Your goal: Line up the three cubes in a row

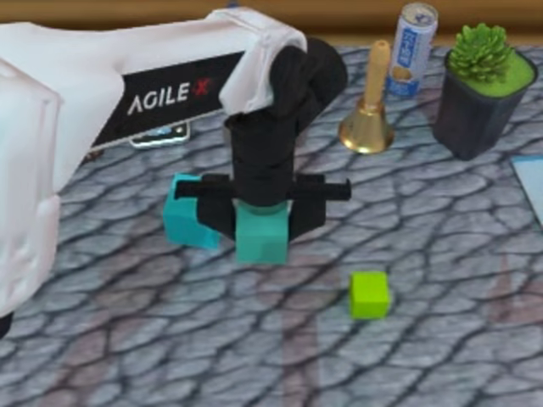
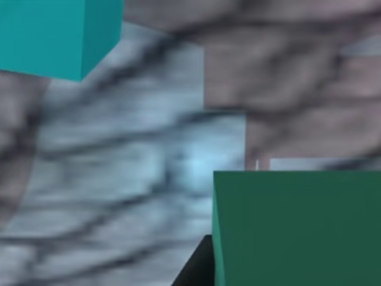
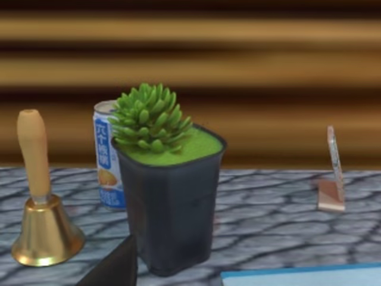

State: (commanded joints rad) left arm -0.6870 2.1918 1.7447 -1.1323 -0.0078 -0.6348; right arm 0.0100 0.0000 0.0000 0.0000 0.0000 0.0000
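My left gripper (image 1: 263, 222) reaches down over the middle of the table and is shut on the teal-green cube (image 1: 261, 236). That cube fills the near part of the left wrist view (image 2: 297, 229), with one dark finger (image 2: 196, 268) against its side. The cyan-blue cube (image 1: 188, 222) stands just left of it on the table, a narrow gap apart, and also shows as a cyan-blue cube (image 2: 53, 33) farther off in the left wrist view. The small lime-green cube (image 1: 369, 294) sits alone to the front right. My right arm is out of the top view.
At the back stand a brass bell (image 1: 366, 127), a drink can (image 1: 413, 49) and a potted succulent (image 1: 479, 89). A blue flat object (image 1: 530, 182) lies at the right edge. A phone-like object (image 1: 161, 136) shows under my left arm.
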